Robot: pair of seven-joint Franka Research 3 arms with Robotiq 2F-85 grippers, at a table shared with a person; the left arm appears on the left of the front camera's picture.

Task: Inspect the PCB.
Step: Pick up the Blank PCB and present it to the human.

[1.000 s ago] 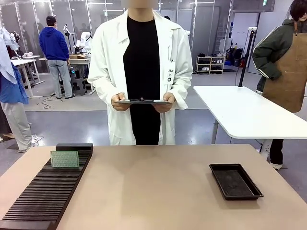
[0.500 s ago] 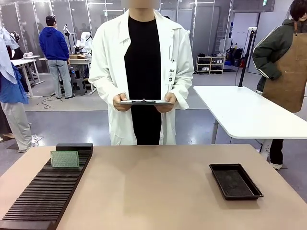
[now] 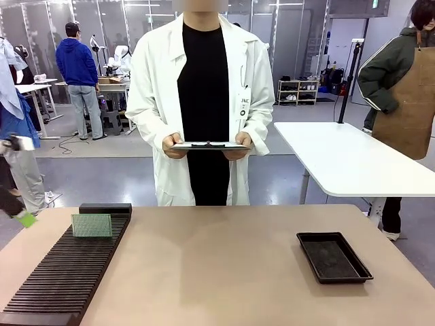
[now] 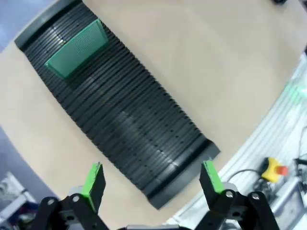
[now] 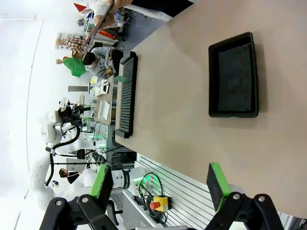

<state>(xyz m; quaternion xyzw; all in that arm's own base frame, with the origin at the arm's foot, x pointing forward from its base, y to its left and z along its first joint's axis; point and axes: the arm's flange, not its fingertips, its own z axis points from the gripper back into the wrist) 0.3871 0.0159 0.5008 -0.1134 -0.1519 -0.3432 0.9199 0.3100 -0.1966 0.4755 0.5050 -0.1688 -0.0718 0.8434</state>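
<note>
The PCB (image 3: 92, 225) stands upright in the slotted black rack (image 3: 61, 285) at the left of the table (image 3: 224, 272) — untouched. The left gripper (image 4: 153, 177) hangs above the rack and the right gripper (image 5: 160, 184) above the table — both spread wide, empty.

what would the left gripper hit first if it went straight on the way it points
Probably the black slotted rack, near its middle; the open left gripper points down at it. The PCB stands at its far end, off that line.
</note>
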